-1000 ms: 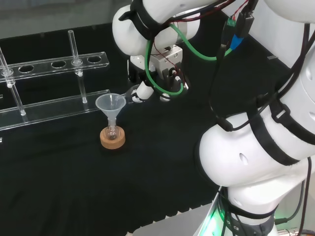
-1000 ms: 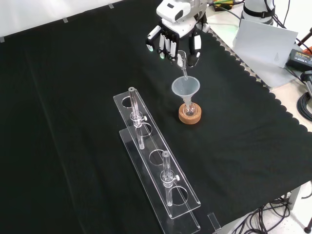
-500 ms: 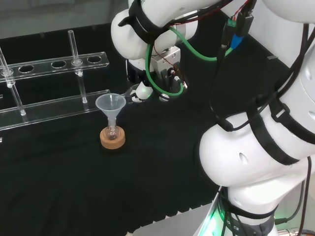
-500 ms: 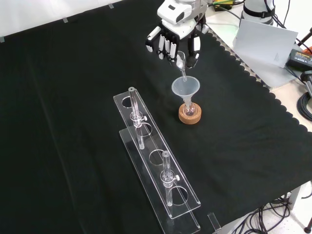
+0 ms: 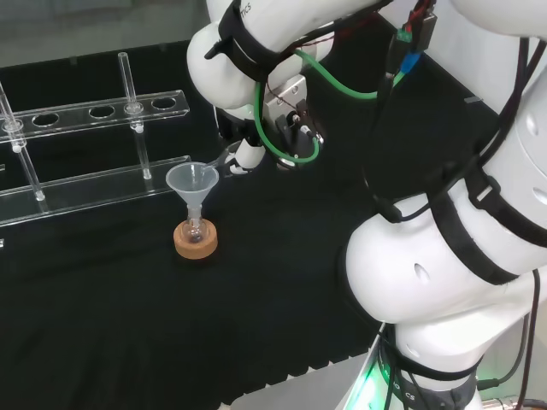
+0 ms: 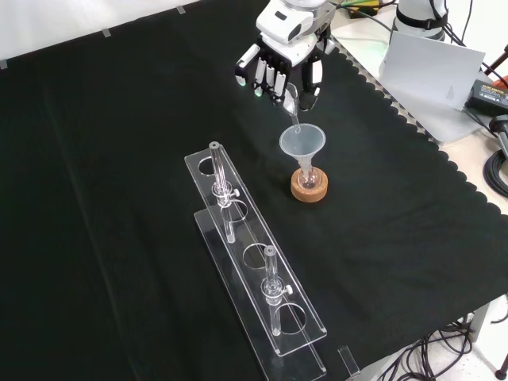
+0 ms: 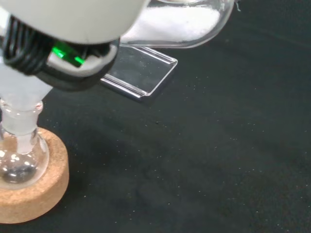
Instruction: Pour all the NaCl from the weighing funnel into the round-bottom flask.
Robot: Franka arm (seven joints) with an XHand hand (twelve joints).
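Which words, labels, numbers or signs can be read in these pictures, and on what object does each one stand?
No text can be read here.
White arm link: a few dark letters at the head view's top edge, cut off and too small to read.
Clear glass weighing funnel, clear conical funnel, small round-bottom flask, clear plastic rack: no marks seen.

head behind arm, front opposite, wrist close, sharing cork stand (image 5: 196,241)

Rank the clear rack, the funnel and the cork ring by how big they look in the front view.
1. The clear rack, by far the largest.
2. The funnel on the flask.
3. The cork ring, though it and the funnel's mouth look about equally wide.
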